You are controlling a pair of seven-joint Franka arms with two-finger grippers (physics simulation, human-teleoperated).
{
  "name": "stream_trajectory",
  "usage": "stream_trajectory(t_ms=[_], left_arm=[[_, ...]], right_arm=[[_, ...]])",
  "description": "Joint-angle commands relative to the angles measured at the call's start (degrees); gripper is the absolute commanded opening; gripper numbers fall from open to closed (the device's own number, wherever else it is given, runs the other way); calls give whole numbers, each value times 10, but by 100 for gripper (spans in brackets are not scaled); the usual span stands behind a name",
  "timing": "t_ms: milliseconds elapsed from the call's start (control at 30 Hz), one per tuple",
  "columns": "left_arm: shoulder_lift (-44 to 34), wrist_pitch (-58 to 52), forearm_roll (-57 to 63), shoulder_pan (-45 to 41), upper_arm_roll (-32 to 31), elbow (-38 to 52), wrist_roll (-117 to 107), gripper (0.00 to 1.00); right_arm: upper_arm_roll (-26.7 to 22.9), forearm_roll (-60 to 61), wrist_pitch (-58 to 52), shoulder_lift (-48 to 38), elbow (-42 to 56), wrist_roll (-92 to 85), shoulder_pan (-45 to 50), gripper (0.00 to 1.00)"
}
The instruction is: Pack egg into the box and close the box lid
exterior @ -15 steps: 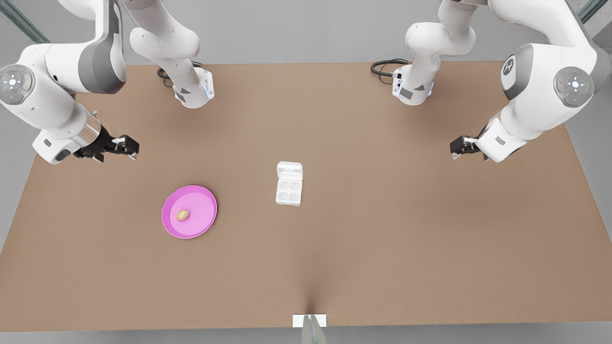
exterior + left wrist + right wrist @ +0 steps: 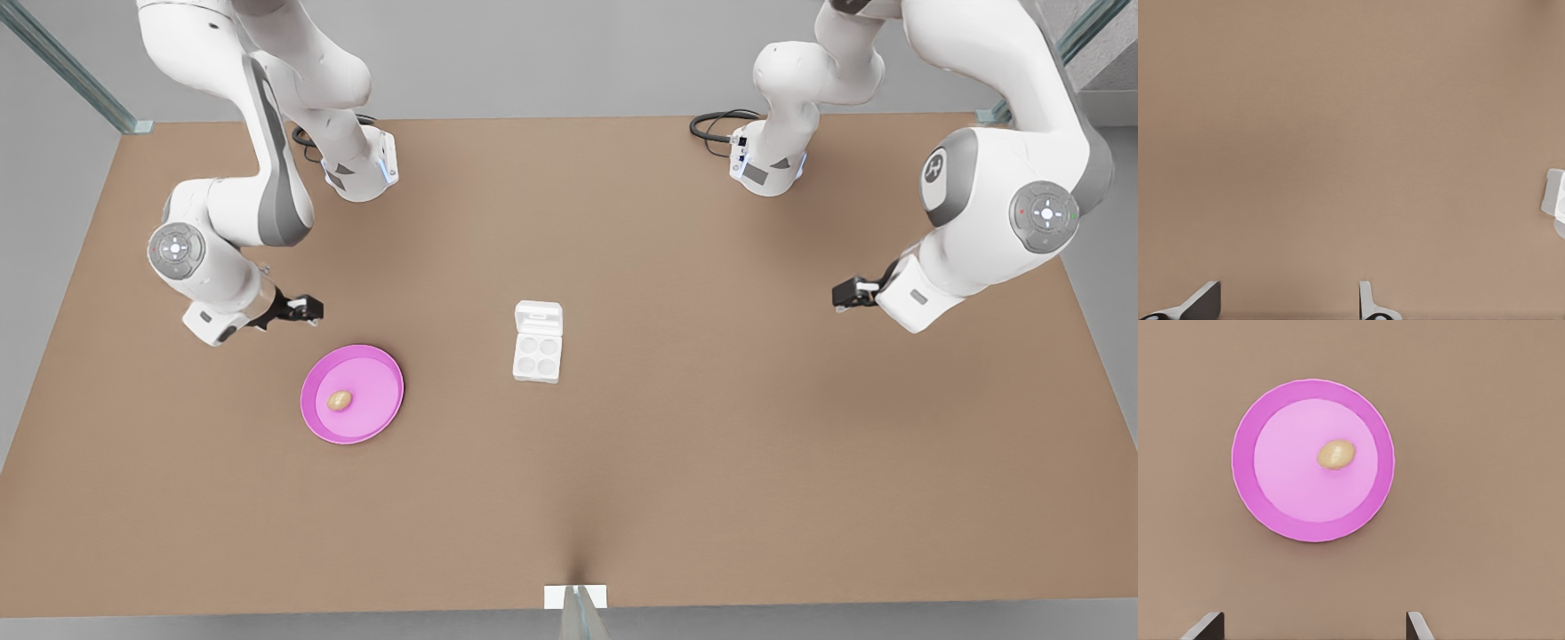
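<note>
The tan egg (image 2: 339, 400) (image 2: 1336, 454) lies on a round pink plate (image 2: 378, 391) (image 2: 1291, 487) at the front view's left. The white box (image 2: 538, 354) sits mid-table with its four cups bare and the box lid (image 2: 539, 316) folded back flat on the far side. My right gripper (image 2: 307, 308) (image 2: 1311, 628) hovers just beyond the plate's far-left rim, open and holding nothing. My left gripper (image 2: 845, 292) (image 2: 1281, 303) hangs open over bare table at the front view's right, far from the box, whose edge (image 2: 1555, 197) shows in the left wrist view.
The brown table (image 2: 711, 462) spreads wide around plate and box. Both arm bases (image 2: 360, 173) (image 2: 769, 169) stand at the far edge with black cables. A small white marker (image 2: 575, 596) sits at the near edge.
The right arm swung inward and lower, bringing its gripper close to the plate's far-left rim. The left arm shifted only slightly. Egg, plate and box stayed put.
</note>
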Motion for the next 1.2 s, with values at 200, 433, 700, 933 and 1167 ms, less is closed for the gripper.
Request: stream_trajectory(t_ms=[200, 433, 700, 933, 1167], left_arm=[[5, -8, -4, 0, -1, 2, 0, 100], [10, -7, -4, 0, -1, 3, -5, 100], [9, -10, -4, 0, -2, 4, -5, 100], [9, -11, -3, 0, -3, 4, -6, 100], [9, -11, -1, 0, -3, 5, -6, 100]], right_arm=[[-23, -1, 263, 115, 15, -4, -39, 100], [-16, -1, 376, 203, -12, 3, -32, 100], [-4, -1, 462, 268, -1, 5, -20, 100], [-1, 0, 400, 294, 67, 7, -19, 100], [12, -3, 399, 308, 55, 4, -19, 100]])
